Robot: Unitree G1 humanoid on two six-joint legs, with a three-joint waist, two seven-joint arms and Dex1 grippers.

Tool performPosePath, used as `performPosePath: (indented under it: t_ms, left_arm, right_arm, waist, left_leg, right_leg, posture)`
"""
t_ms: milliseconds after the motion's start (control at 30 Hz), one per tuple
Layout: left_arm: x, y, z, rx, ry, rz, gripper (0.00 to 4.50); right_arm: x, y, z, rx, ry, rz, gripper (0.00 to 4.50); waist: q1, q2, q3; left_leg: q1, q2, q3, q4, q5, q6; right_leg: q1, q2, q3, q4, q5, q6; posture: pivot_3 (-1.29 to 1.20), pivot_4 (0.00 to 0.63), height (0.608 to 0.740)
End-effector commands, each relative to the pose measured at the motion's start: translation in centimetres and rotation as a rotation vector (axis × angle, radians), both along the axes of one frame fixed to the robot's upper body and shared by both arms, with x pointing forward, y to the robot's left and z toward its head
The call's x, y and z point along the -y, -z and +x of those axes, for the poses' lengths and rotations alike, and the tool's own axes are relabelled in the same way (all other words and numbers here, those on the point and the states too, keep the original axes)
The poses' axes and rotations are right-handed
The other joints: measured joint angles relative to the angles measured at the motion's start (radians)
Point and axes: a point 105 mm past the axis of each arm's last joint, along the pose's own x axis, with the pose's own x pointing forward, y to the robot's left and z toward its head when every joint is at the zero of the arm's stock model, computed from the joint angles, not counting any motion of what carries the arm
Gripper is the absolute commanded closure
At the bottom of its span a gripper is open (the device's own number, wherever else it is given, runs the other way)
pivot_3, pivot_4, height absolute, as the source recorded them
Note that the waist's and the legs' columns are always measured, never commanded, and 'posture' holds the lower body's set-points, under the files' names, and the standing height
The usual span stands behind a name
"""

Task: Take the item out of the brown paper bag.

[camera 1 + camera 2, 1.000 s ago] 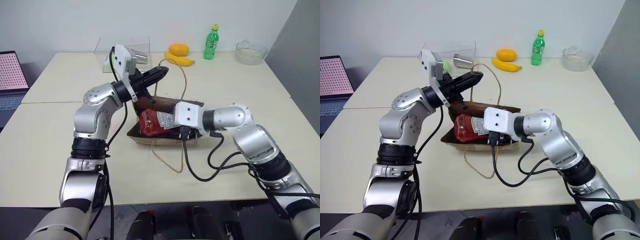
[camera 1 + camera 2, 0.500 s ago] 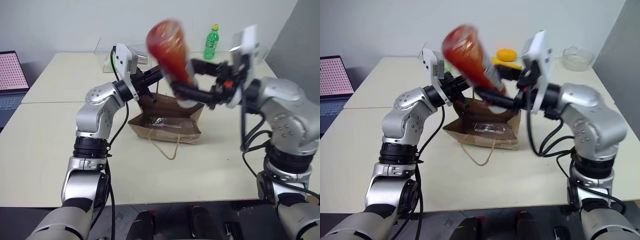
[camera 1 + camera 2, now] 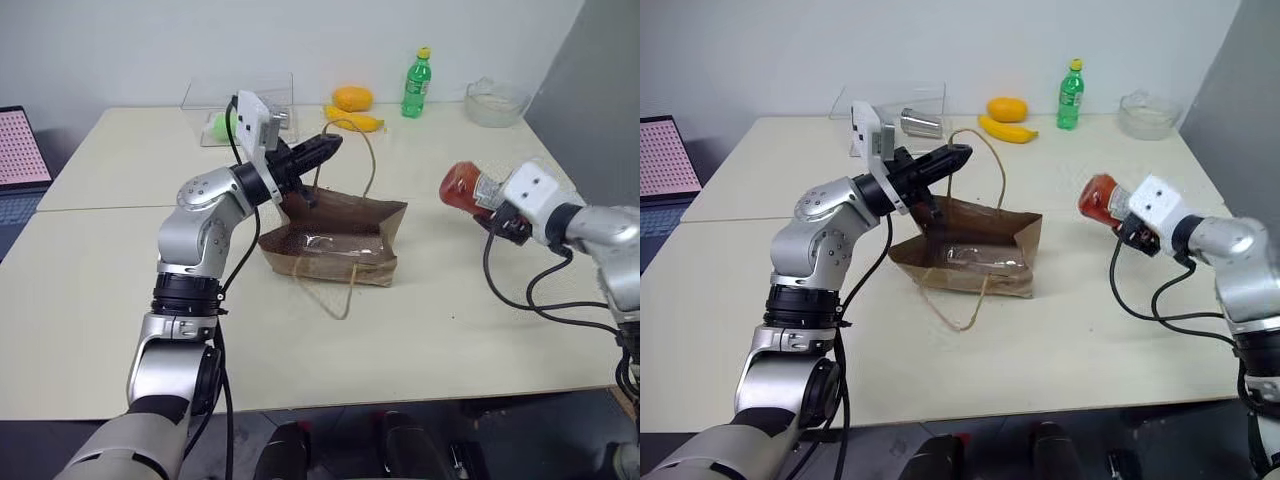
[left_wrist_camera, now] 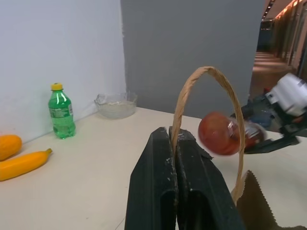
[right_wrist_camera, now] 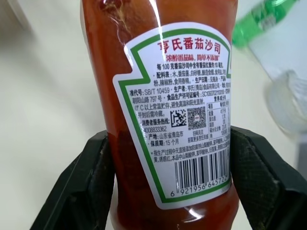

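Note:
The brown paper bag [image 3: 335,240] lies mid-table with its mouth held up. My left gripper [image 3: 335,143] is shut on the bag's upper loop handle [image 4: 211,76], which arches over the fingertips [image 4: 175,143]. The item [image 3: 462,187], a glossy red squeeze pack with a white label [image 5: 168,110], is out of the bag and hangs above the table to the bag's right. My right gripper [image 5: 170,148] is shut on it, one black finger [image 5: 86,182] on each side of its lower body.
A green bottle [image 3: 412,83], an orange fruit [image 3: 352,98], a banana [image 3: 355,120], a clear bowl [image 3: 495,100] and a clear box [image 3: 230,100] line the far edge. A laptop [image 3: 15,150] sits far left. The bag's other handle [image 3: 330,300] lies on the table.
My right gripper drew the red item out of the bag, swung it up high, then carried it right and lower. The left gripper kept hold of the handle.

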Motion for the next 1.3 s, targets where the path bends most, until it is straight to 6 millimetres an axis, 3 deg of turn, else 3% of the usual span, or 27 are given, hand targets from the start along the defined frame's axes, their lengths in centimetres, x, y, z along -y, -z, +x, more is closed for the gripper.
performPosePath:
  t_ms: [33,167,200,267,467,700,800,900,1167,1300]
  left_arm:
    - [0.0,-1.6,-0.4,0.067,0.005,-0.004,4.50]
    - [0.0,-1.5,-0.5,0.068,0.006,-0.001,4.50]
    - [0.0,-1.5,-0.5,0.069,0.007,0.001,4.50]
    - [0.0,-1.4,-0.5,0.068,0.007,0.002,4.50]
    - [0.1,-1.3,-0.5,0.068,0.009,0.005,4.50]
    - [-0.5,-0.8,-0.2,0.060,0.001,0.061,4.50]
    - [-0.9,-0.4,-0.1,0.059,-0.003,0.111,3.92]
    - [-1.4,-0.5,0.0,0.071,-0.009,0.140,3.00]
    - [-4.3,-1.9,-1.3,0.120,-0.050,0.177,0.40]
    - [-7.0,-2.0,-2.9,0.133,-0.159,0.171,0.40]
  right_arm:
    - [0.9,0.1,0.5,0.034,-0.033,-0.139,1.48]
    - [1.2,1.6,0.4,-0.025,-0.067,-0.183,1.48]
    - [1.1,1.6,0.3,-0.032,-0.075,-0.177,0.76]
    - [0.9,1.4,-0.2,-0.050,-0.093,-0.144,0.11]
    - [0.2,-0.2,-2.4,-0.051,-0.127,-0.067,0.02]
    - [-9.2,-3.7,-10.5,0.078,-0.380,0.445,0.02]
    - [-11.8,-4.4,-12.3,0.150,-0.407,0.615,0.00]
    - [-13.1,-4.4,-12.6,0.177,-0.373,0.706,0.00]
    - [-13.5,-3.9,-12.0,0.164,-0.361,0.714,0.00]
    - [-13.0,-3.3,-11.9,0.159,-0.342,0.725,0.00]
  waist:
    - [0.001,0.000,0.000]
    - [0.001,0.000,0.000]
    - [0.001,0.000,0.000]
    - [0.001,0.000,0.000]
    - [0.009,0.000,0.000]
    - [0.011,0.000,0.000]
    - [0.010,0.000,0.000]
    - [0.013,0.000,0.000]
    - [0.009,0.000,0.000]
    - [0.005,0.000,0.000]
  left_leg:
    - [0.000,0.000,0.000,0.000,0.000,0.000]
    - [0.000,0.000,0.000,0.000,0.000,0.000]
    - [0.000,0.000,0.000,0.000,0.000,0.000]
    - [0.000,0.000,0.000,0.000,0.000,0.000]
    - [0.000,-0.001,-0.001,0.001,0.000,0.000]
    - [-0.001,0.001,-0.003,0.000,0.000,0.000]
    - [0.000,0.000,-0.003,0.001,0.000,0.000]
    - [0.000,-0.001,-0.003,0.002,0.000,0.000]
    - [0.000,0.000,-0.003,0.001,0.000,0.000]
    - [0.001,0.001,-0.003,0.000,0.000,0.000]
  right_leg:
    - [0.000,0.000,0.000,0.000,0.000,0.000]
    - [0.000,0.000,0.001,-0.001,0.000,0.000]
    - [0.000,0.000,0.000,-0.001,0.000,0.000]
    - [0.000,0.000,0.000,-0.001,0.000,0.000]
    - [0.001,0.000,0.000,-0.001,0.000,0.000]
    - [0.001,0.001,-0.001,0.000,0.000,0.000]
    - [0.002,0.001,-0.001,0.000,0.000,0.000]
    - [0.003,0.000,-0.001,0.000,0.001,0.001]
    - [0.002,0.001,-0.001,0.000,0.001,0.001]
    - [0.002,0.001,-0.001,0.000,0.001,0.001]
  posture:
    - [0.00,0.150,0.740]
    - [0.00,0.150,0.740]
    - [0.00,0.150,0.740]
    - [0.00,0.150,0.740]
    - [0.00,0.150,0.740]
    - [0.00,0.150,0.740]
    - [0.00,0.150,0.740]
    - [0.00,0.150,0.740]
    - [0.00,0.150,0.740]
    - [0.00,0.150,0.740]
